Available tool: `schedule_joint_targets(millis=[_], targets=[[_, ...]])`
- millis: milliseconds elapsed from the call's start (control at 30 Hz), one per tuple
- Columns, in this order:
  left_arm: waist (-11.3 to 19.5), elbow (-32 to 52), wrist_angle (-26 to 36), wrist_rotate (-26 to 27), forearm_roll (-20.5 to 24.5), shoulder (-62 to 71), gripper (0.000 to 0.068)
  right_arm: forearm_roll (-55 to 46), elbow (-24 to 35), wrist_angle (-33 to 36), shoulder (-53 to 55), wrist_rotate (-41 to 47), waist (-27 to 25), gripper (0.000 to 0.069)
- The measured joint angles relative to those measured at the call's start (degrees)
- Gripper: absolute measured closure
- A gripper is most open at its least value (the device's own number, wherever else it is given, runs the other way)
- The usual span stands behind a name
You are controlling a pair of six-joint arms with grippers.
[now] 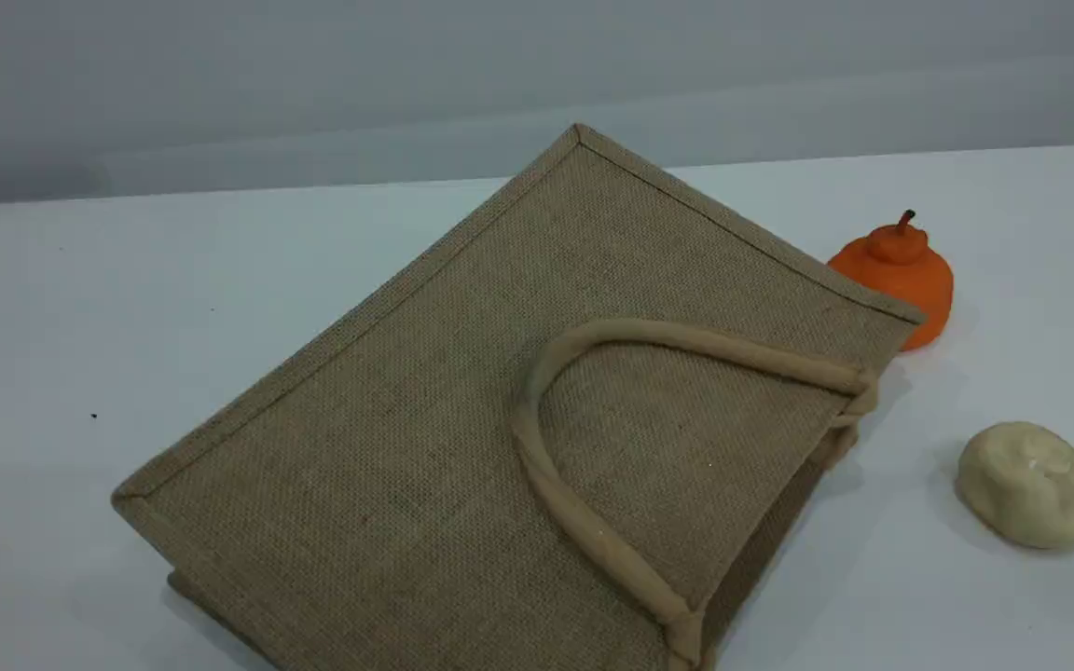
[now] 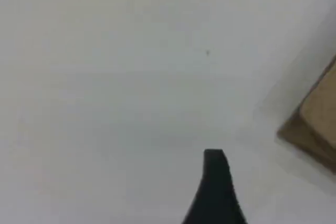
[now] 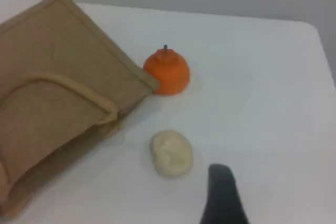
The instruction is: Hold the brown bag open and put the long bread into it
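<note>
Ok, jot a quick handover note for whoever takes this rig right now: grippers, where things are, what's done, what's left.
Left gripper: open, empty, over bare table beside a bag corner.
Right gripper: open, empty, near the pale rounded bun.
Tan woven jute bag lies flat on the white table, beige loop handle on top, mouth towards the bun.
Orange pumpkin-shaped toy sits behind the bag.
Striped long bread: not visible in any view.
Done: nothing. Left: find the bread, open the bag, insert.

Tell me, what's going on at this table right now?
Nothing is being handled yet. The brown bag lies flat on the white table, its handle on top. An orange fruit and a pale bun sit beside it. Both grippers hang open above the table, holding nothing. The long bread is not in view.
</note>
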Motion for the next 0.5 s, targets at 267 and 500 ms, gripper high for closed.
schedule_joint_targets(millis=[267, 500], targets=[[0.6, 0.0, 0.1, 0.0, 0.0, -5.9, 0.0194, 0.0, 0.0, 0.0, 0.0, 0.0, 0.0, 0.0286], [4.7, 0.0, 0.1, 0.0, -0.1, -5.8, 0.0194, 0.0, 0.0, 0.0, 0.0, 0.0, 0.0, 0.0286]])
